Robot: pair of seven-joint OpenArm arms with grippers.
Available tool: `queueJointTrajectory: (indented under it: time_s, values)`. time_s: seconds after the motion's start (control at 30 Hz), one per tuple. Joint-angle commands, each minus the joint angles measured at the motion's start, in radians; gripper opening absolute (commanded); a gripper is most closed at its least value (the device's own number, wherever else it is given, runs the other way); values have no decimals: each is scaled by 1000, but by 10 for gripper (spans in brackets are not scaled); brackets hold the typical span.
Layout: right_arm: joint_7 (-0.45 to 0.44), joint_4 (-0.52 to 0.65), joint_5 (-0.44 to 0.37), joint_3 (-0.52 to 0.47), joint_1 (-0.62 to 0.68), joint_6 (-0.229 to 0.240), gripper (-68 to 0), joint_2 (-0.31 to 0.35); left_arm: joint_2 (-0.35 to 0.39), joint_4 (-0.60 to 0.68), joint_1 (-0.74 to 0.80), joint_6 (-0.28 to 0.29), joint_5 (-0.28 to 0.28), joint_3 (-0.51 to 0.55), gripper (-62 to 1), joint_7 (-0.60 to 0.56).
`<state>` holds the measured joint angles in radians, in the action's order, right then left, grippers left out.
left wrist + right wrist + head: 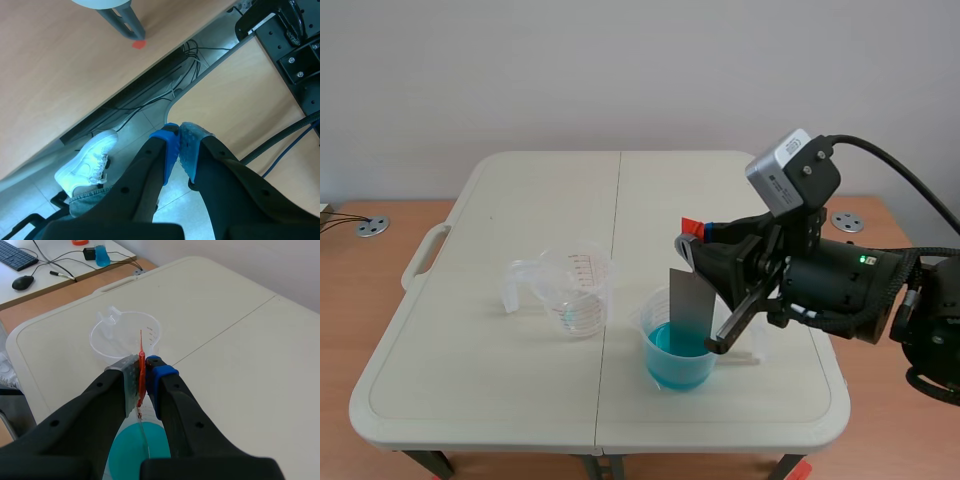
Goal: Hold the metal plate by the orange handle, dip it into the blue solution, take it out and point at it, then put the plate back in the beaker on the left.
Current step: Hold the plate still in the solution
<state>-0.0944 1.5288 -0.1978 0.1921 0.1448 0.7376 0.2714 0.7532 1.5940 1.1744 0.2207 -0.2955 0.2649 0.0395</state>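
My right gripper (697, 242) is shut on the orange handle (693, 224) of the grey metal plate (691, 312). The plate hangs upright with its lower edge inside the beaker of blue solution (677, 352). In the right wrist view the handle (142, 371) is pinched edge-on between my fingers, above the blue solution (135, 453), and the clear empty beaker (124, 338) lies ahead. That clear beaker (576, 290) stands left of the blue one. My left gripper (178, 150) is shut on nothing, away from the table and over the floor.
The white folding table (480, 330) carries both beakers near its middle. In the left wrist view a person's white shoe (86, 162), cables (150, 107) and a table leg (121, 19) lie below. A desk with a keyboard (15, 255) lies beyond the table.
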Motion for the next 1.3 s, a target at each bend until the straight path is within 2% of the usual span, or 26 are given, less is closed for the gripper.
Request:
queueJointTrajectory:
  time_s: [0.0, 0.3, 1.27]
  values:
    - [16, -5, 16, 6, 2, 8, -660, 0, -8, 4, 0, 3, -6, -1, -593, -13]
    - [9, -5, 37, 6, 2, 8, -660, 0, -8, 4, 0, 3, -6, -1, -593, -13]
    - [1, -5, 37, 5, 2, 8, -660, 0, -7, 4, 0, 4, -6, -1, -593, -13]
